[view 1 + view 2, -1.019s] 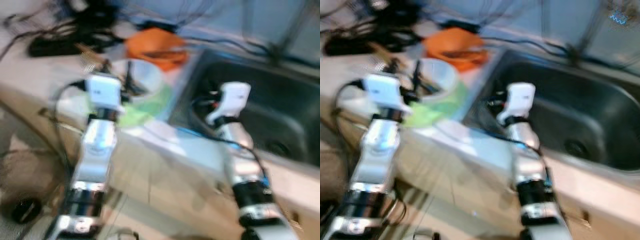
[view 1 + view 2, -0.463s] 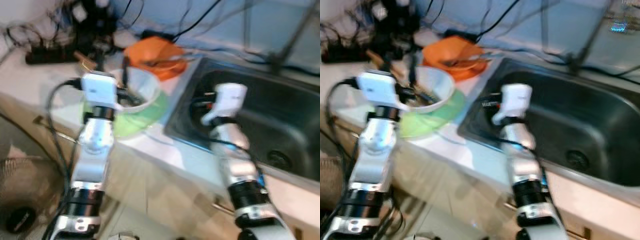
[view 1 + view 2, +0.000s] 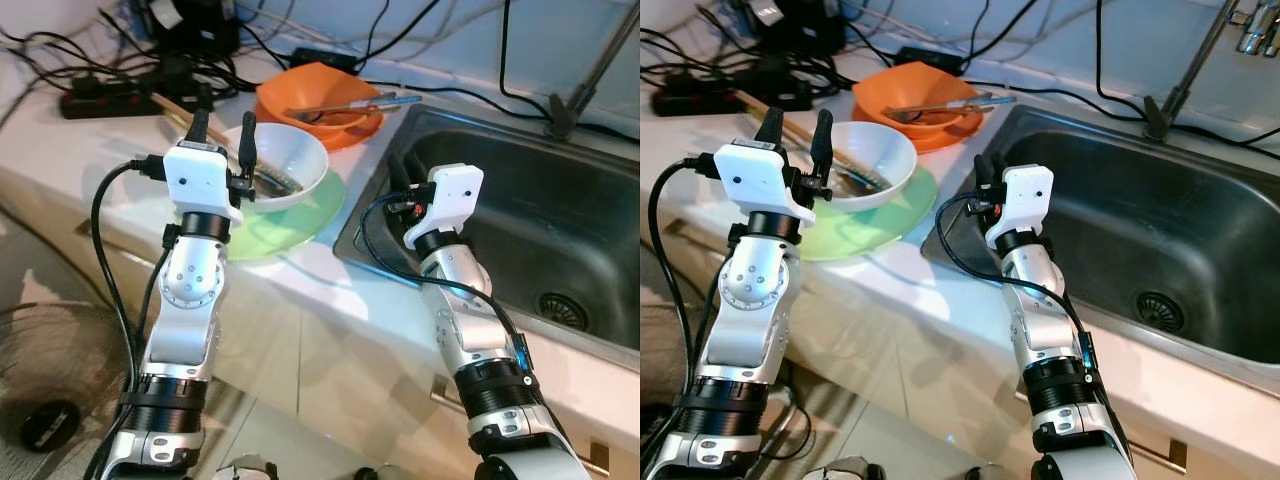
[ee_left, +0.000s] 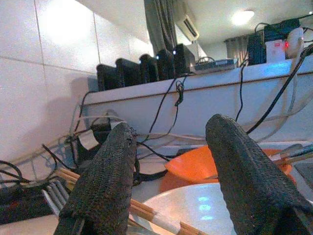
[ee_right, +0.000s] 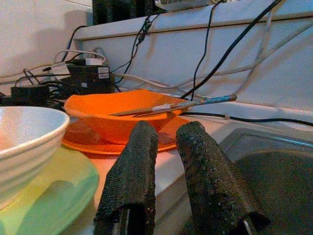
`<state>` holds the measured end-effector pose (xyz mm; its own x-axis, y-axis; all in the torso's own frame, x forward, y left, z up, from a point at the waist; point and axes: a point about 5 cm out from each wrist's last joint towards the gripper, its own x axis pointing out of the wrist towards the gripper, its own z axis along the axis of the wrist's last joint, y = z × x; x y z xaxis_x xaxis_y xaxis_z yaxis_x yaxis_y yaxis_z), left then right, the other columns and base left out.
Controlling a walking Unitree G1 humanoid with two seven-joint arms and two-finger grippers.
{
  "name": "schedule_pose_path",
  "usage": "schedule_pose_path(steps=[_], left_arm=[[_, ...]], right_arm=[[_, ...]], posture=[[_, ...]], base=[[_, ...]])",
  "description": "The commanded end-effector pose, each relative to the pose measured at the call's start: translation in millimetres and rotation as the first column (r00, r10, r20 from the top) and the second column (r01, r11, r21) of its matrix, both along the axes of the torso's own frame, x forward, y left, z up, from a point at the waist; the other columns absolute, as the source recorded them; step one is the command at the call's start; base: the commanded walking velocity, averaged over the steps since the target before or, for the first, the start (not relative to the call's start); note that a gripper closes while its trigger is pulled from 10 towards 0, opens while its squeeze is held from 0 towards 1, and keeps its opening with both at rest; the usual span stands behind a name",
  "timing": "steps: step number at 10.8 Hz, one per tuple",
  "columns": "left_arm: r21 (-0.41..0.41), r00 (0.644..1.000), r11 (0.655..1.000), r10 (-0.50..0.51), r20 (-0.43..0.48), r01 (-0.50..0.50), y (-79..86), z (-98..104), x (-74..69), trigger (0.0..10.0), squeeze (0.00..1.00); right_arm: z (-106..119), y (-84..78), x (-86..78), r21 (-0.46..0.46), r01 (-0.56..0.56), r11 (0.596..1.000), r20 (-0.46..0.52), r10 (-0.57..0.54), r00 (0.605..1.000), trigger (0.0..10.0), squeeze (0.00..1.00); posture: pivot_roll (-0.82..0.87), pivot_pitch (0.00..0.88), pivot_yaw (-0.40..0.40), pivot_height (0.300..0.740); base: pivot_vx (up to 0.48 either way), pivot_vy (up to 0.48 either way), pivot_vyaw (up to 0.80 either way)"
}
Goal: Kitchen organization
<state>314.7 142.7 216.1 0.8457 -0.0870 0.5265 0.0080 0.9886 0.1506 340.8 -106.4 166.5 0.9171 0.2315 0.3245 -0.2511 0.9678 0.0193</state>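
Left gripper point(image 3: 221, 122) spread above white bowl point(image 3: 295, 162); right gripper point(image 5: 164, 161) narrowed over sink point(image 3: 560, 220).

left hand point(image 3: 222, 122) spread, right hand point(image 3: 981, 170) narrowed

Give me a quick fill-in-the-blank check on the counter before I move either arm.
The white bowl sits on a ____ plate.
Utensils lie across the ____ bowl.
The left gripper hovers at the white bowl with fingers ____.
The right gripper is above the left rim of the ____.

Missing words: green; orange; open; sink
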Motion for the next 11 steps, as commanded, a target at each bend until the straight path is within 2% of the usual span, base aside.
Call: schedule_pose_path(steps=[1,2,3,4,6,7,8,9,11], left_arm=[[-0.002,1.0,1.0,-0.01,0.03,0.01,-0.4,12.5,0.1,10.0,0.0],[-0.039,0.998,0.999,-0.002,0.059,0.004,10.2,31.5,0.8,10.0,0.0],[-0.092,0.997,0.995,0.039,0.07,-0.033,27.0,40.3,-0.3,10.0,0.0],[-0.133,0.993,0.985,0.118,0.025,-0.114,54.7,34.7,0.0,10.0,0.0],[-0.161,0.98,0.969,0.176,-0.089,-0.188,85.7,14.2,-2.6,10.0,0.0],[-0.225,0.978,0.958,0.146,-0.151,-0.177,93.5,6.2,-3.7,10.0,0.0],[-0.246,0.976,0.955,0.122,-0.182,-0.165,95.1,1.3,-4.2,10.0,0.0],[-0.316,0.969,0.942,0.032,-0.244,-0.111,94.6,-9.5,-4.6,10.0,0.0],[-0.332,0.951,0.943,-0.097,-0.292,-0.006,87.1,-17.2,-1.9,10.0,0.0]], right_arm=[[-1.4,-2.5,0.4,0.007,0.005,1.0,-0.004,-0.005,1.0,10.0,0.0],[-1.3,-1.8,1.0,0.009,0.004,1.0,-0.005,-0.004,1.0,10.0,0.0],[-1.1,-1.8,0.9,0.011,0.004,1.0,-0.005,-0.004,1.0,10.0,0.0],[-2.0,-1.5,0.9,0.013,0.004,1.0,-0.008,-0.004,1.0,10.0,0.0],[-2.4,-0.2,1.1,0.014,-0.001,1.0,-0.01,0.001,1.0,10.0,0.0],[-2.3,0.2,1.2,0.015,-0.004,1.0,-0.009,0.004,1.0,10.0,0.0],[-2.4,0.6,1.1,0.014,-0.006,1.0,-0.009,0.006,1.0,10.0,0.0],[-1.9,1.7,1.1,0.013,-0.011,1.0,-0.007,0.011,1.0,10.0,0.0],[-1.8,2.0,1.1,0.014,-0.013,1.0,-0.005,0.013,1.0,10.0,0.0]], posture=[[0.11,0.1,-0.034,0.74],[0.11,0.099,-0.035,0.74],[0.11,0.099,-0.036,0.74],[0.12,0.1,-0.037,0.74],[0.12,0.101,-0.035,0.74],[0.12,0.098,-0.035,0.74],[0.12,0.093,-0.035,0.74],[0.12,0.087,-0.034,0.74],[0.12,0.074,-0.03,0.74]], base=[[0.0,0.0,0.0],[0.0,0.0,0.0],[0.0,0.0,0.0],[0.0,0.0,0.0],[0.0,0.0,0.0],[0.0,0.0,0.0],[0.0,0.0,0.0],[0.0,0.0,0.0],[0.0,0.0,0.0]])
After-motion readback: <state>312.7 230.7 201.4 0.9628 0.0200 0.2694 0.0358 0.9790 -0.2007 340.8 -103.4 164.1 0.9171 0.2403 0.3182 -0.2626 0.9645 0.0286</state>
